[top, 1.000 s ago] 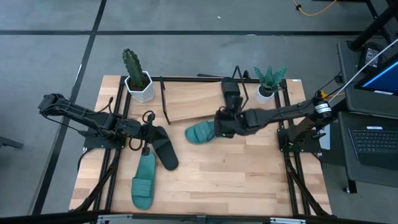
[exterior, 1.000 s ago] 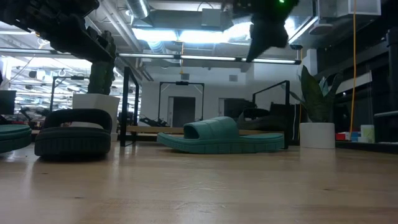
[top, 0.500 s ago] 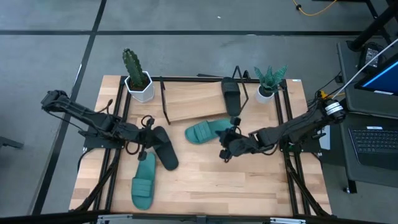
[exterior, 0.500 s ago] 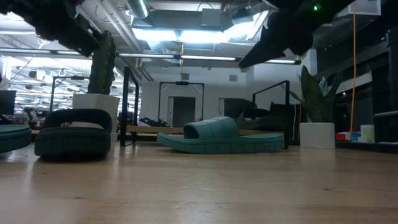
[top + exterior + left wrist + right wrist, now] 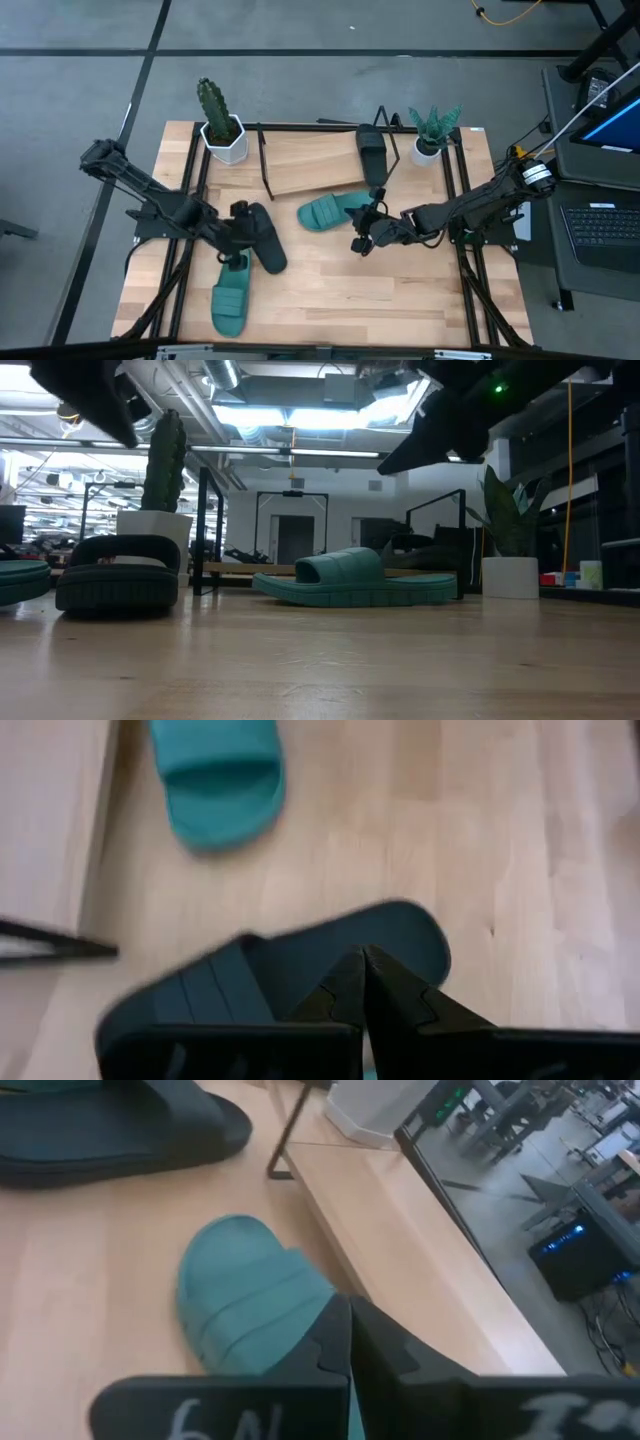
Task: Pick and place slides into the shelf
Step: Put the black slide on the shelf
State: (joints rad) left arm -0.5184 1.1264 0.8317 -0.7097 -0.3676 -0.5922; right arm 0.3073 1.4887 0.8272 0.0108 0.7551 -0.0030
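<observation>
One black slide [image 5: 372, 152] lies on the shelf [image 5: 305, 162], a slanted wood board in a black wire frame at the far side. A teal slide [image 5: 325, 212] rests flat on the table just in front of the shelf. A second black slide [image 5: 265, 236] and a second teal slide [image 5: 231, 292] lie sole-down left of centre. My left gripper [image 5: 242, 226] is shut and hovers over that black slide [image 5: 290, 980]. My right gripper [image 5: 361, 243] is shut, raised, near and right of the teal slide [image 5: 250, 1300].
A cactus in a white pot [image 5: 220, 128] stands at the shelf's left end and a leafy plant in a white pot [image 5: 431, 138] at its right. Black frame rails [image 5: 182, 270] run along both table sides. Bare wood [image 5: 360, 300] lies toward the near edge.
My right gripper has drawn back from the teal slide by the shelf toward the near edge and is still moving. My left gripper has shifted a little toward the table's near edge, over the black slide. The slides have stayed in place.
</observation>
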